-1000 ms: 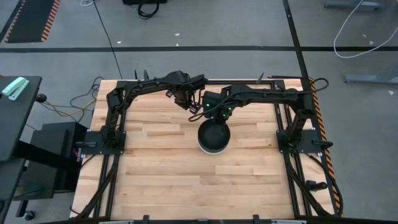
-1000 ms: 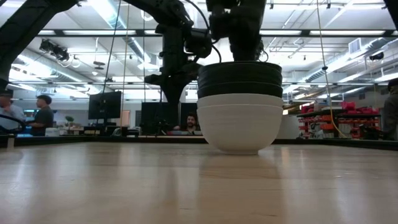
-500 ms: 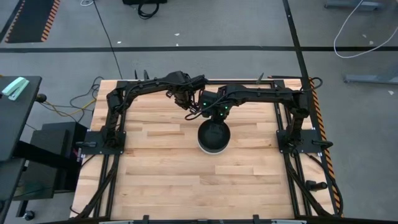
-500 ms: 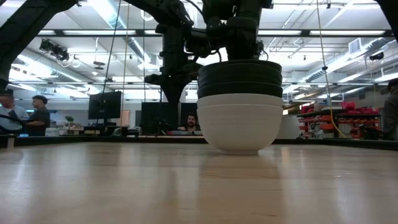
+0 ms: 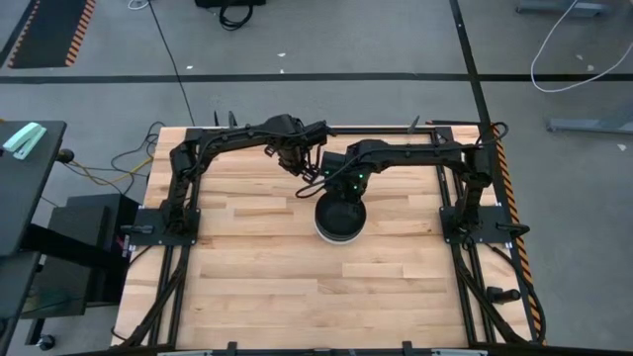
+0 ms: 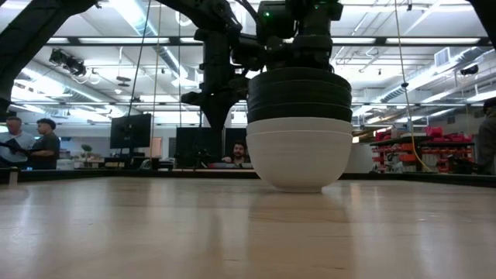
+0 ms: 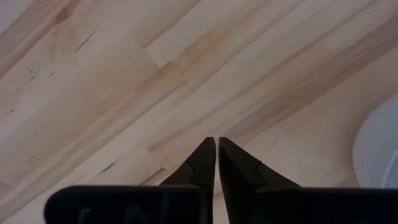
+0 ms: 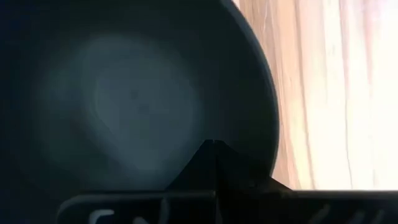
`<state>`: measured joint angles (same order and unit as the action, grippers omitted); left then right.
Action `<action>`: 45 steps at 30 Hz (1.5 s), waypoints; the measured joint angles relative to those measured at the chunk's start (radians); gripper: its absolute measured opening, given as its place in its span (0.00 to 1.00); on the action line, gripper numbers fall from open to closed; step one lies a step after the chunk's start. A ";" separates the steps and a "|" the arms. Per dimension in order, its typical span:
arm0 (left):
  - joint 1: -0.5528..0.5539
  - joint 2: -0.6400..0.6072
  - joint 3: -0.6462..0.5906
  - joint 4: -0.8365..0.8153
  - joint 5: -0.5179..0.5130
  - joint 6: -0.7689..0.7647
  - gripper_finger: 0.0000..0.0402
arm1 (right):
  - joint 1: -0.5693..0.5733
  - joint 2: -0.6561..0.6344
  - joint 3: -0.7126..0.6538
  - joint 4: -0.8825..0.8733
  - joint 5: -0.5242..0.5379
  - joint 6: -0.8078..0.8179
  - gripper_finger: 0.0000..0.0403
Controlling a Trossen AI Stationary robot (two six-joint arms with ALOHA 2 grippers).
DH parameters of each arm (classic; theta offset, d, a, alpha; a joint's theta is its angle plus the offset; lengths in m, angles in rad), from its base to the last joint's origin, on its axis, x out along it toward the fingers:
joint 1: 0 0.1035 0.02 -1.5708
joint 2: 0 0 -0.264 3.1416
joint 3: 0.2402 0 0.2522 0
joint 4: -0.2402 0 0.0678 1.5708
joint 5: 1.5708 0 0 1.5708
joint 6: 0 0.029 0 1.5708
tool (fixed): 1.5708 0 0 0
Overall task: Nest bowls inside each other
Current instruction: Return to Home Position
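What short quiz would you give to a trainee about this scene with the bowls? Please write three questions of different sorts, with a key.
1. True or false: in the stack, the black bowls sit above the white bowls.
2. Fill in: the left gripper, over the bare table, is ____ (open or shut).
3. The right gripper hangs over: A the black bowls; B bare wood; C the table's edge.
Key: 1 true; 2 shut; 3 A.

black bowls (image 6: 299,97) nested atop white bowls (image 6: 299,151) | on table (image 6: 155,232)
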<state>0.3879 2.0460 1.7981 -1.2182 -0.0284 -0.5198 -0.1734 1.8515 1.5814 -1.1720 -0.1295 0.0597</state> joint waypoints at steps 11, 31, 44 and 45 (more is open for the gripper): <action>0.001 0.000 0.000 0.000 0.000 0.000 0.08 | 0.014 -0.024 0.078 -0.028 0.014 0.016 0.00; -0.108 -0.324 0.001 0.021 -0.208 -0.074 0.06 | 0.206 -0.496 0.109 0.092 0.074 0.149 0.02; -0.466 -0.598 0.002 0.110 -0.648 -0.177 0.06 | 0.504 -0.734 0.109 0.093 0.226 0.297 0.03; -0.488 -0.604 0.003 0.118 -0.656 -0.177 0.06 | 0.524 -0.741 0.109 0.088 0.225 0.297 0.03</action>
<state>-0.1001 1.4420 1.8007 -1.1003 -0.6848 -0.6967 0.3510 1.1105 1.6909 -1.0838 0.0953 0.3569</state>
